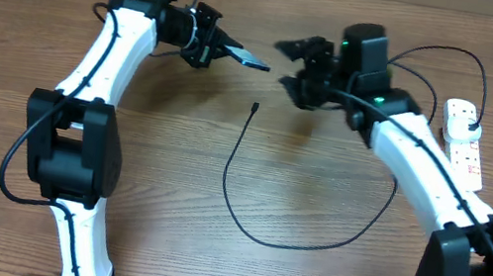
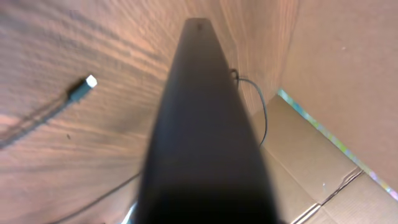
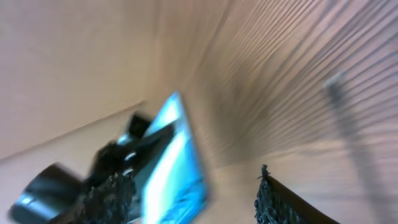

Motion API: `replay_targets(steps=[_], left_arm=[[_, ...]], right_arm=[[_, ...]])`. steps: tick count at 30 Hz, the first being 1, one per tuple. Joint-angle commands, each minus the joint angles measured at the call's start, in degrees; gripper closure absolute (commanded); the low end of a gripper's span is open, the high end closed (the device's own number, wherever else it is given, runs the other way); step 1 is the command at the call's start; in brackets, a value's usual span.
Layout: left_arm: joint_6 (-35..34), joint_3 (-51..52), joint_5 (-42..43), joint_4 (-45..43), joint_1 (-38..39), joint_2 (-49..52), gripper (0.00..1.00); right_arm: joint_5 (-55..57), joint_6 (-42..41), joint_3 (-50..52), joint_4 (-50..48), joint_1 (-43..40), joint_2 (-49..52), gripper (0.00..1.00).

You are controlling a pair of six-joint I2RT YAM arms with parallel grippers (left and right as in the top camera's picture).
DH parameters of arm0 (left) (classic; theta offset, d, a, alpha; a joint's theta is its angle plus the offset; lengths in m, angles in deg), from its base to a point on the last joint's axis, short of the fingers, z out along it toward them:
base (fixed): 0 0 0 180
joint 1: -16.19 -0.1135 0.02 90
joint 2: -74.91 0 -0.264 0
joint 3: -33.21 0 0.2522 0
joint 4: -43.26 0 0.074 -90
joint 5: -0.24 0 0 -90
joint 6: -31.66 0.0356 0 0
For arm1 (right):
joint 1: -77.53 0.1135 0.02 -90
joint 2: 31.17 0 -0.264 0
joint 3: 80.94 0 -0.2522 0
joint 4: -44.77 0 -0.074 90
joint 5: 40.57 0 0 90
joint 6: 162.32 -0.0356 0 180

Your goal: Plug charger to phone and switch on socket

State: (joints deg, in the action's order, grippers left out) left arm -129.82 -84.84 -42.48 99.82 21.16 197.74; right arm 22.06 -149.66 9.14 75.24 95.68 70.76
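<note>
My left gripper (image 1: 220, 46) is shut on the phone (image 1: 248, 57) and holds it in the air above the table's far middle. The left wrist view shows the phone's dark back (image 2: 202, 143), which hides the fingers. My right gripper (image 1: 293, 67) is open and empty, just right of the phone's free end. In the right wrist view the lit blue screen (image 3: 177, 158) sits between my open fingers (image 3: 193, 205). The charger cable (image 1: 256, 230) lies looped on the table, its connector tip (image 1: 256, 108) below the phone, also showing in the left wrist view (image 2: 87, 83). The socket (image 1: 463, 144) lies at the right edge.
A black plug (image 1: 471, 120) sits in the socket's far end. A black wire (image 1: 441, 52) arcs over the table behind my right arm. Cardboard (image 2: 323, 168) borders the table's far side.
</note>
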Motion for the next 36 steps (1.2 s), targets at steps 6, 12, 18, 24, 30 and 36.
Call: replay_targets(steps=[6,12,18,24,30,36], left_arm=[[11.56,-0.83,17.79,-3.58,-6.84,-0.35,0.96],[11.61,-0.83,23.1,-4.9,-9.7,-0.35,0.96],[11.56,-0.83,23.08,-4.92,-9.79,-0.35,0.96],[11.58,-0.83,23.08,-4.9,-9.79,-0.35,0.96],[11.78,-0.83,22.84,-4.92,-9.79,-0.35,0.96],[12.48,-0.83,22.86,-4.85,-9.79,-0.35,0.96]], right_arm=[[3.34,23.06,-1.16,9.14,-1.68,-1.55,0.38],[4.66,23.39,-1.25,11.3,1.07,2.23,0.41],[1.79,23.56,-6.62,16.52,3.52,9.22,0.55],[3.34,27.17,-17.0,28.28,6.23,17.05,0.54],[6.67,29.73,-27.41,38.86,8.0,23.63,0.52],[8.72,31.39,-38.93,49.33,9.16,31.08,0.53]])
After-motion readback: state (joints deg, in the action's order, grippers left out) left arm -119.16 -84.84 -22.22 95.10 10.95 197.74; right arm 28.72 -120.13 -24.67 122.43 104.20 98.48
